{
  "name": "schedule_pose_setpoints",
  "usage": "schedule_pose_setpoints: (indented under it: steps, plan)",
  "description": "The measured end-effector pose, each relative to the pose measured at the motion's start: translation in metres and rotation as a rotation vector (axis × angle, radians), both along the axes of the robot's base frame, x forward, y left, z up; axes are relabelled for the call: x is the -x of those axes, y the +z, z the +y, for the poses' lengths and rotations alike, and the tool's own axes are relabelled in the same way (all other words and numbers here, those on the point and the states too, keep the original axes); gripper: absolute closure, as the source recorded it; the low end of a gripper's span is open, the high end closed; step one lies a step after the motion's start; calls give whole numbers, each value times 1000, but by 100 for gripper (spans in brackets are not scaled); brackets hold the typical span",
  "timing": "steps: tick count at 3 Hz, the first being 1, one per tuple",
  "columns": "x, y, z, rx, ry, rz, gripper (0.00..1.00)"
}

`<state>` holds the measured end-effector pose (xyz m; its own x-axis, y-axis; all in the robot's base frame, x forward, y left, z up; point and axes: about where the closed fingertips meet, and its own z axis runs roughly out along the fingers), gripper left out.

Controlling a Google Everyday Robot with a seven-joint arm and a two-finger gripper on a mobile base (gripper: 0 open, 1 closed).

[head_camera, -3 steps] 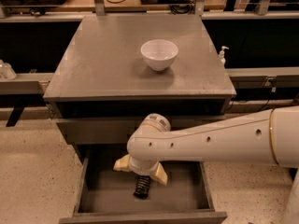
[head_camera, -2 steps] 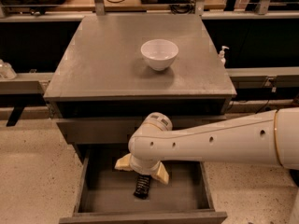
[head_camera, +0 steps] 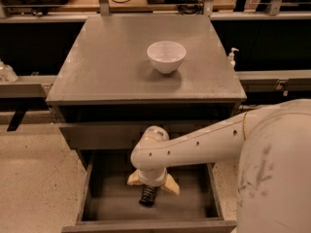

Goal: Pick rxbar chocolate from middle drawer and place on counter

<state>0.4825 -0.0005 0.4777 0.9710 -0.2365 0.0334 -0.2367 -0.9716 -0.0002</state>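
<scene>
The white robot arm (head_camera: 204, 140) comes in from the right side of the frame and bends down in the lower centre. The grey counter (head_camera: 107, 67) fills the upper middle, with a white bowl (head_camera: 166, 56) standing on it. Below, the middle drawer (head_camera: 189, 205) is pulled out. Inside it, the gripper (head_camera: 152, 186) has its tan fingers spread wide apart. The dark rxbar chocolate (head_camera: 147, 196) lies on the drawer floor between them, not clamped.
</scene>
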Motion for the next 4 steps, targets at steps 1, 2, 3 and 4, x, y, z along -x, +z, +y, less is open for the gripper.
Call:
schedule_pose_setpoints:
  steps: [1, 2, 3, 4]
  plan:
    - [4, -39, -7, 9, -1, -52, 0]
    - [-1, -60, -3, -45, -8, -125, 0]
    - [-15, -82, -1, -52, -10, -138, 0]
    - [-28, -98, 1, -43, 2, -108, 0]
